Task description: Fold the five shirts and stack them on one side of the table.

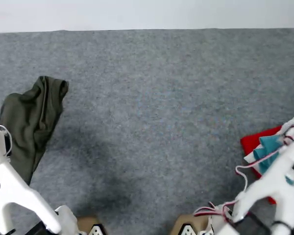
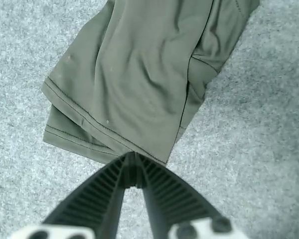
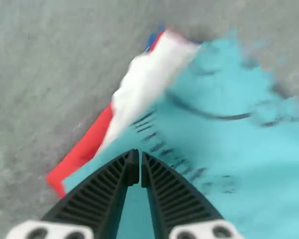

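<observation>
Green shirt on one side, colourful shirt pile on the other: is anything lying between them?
No. The high view shows the grey table covering between the green shirt and the colourful pile bare.

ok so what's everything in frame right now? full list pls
olive-green cotton shirt: 1, olive, rumpled, left side of table
teal printed shirt: 1, teal, on the pile at the right edge
white cloth shirt: 1, white, same pile, beside the teal one
red cloth shirt: 1, red, under those two
grey felt table cover: 1, grey, under everything
left arm, right arm: 2, white, near corners
left fingers: black, shut, tips at the olive shirt's hem
right fingers: black, shut, over the teal shirt
</observation>
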Controlling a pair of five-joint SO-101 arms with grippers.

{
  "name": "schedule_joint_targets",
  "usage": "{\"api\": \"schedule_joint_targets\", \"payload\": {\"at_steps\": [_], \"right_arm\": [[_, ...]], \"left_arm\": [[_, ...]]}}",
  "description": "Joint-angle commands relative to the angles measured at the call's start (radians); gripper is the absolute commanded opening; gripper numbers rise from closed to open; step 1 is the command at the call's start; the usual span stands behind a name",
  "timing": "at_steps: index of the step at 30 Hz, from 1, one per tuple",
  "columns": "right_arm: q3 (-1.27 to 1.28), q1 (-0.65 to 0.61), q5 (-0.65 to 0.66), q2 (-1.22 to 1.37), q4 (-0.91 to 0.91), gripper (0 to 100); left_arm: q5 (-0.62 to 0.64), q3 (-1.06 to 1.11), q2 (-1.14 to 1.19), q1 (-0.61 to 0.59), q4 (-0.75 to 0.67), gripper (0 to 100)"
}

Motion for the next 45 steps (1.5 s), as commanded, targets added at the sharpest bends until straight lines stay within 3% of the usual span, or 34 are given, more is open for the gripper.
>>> {"api": "schedule_joint_targets", "payload": {"at_steps": [1,12,19,32,41,45], "right_arm": [[-0.086,0.051,0.069,-0.074,-0.081,1.2],[-0.089,0.096,0.08,0.312,-0.487,1.2],[-0.094,0.082,0.08,0.516,-0.588,1.1],[-0.089,0.018,0.075,0.012,-0.262,1.1],[-0.084,-0.185,0.068,-0.163,0.245,1.0],[-0.086,-0.228,-0.041,-0.17,0.418,0.9]], "left_arm": [[-0.005,-0.035,-0.034,0.006,0.006,0],[-0.005,-0.035,-0.034,0.006,0.012,0],[-0.005,-0.031,-0.034,0.006,0.034,0],[-0.005,-0.036,-0.035,0.006,0.077,0],[-0.005,-0.119,-0.035,0.009,0.112,0],[-0.003,-0.117,-0.034,0.009,0.123,0]]}}
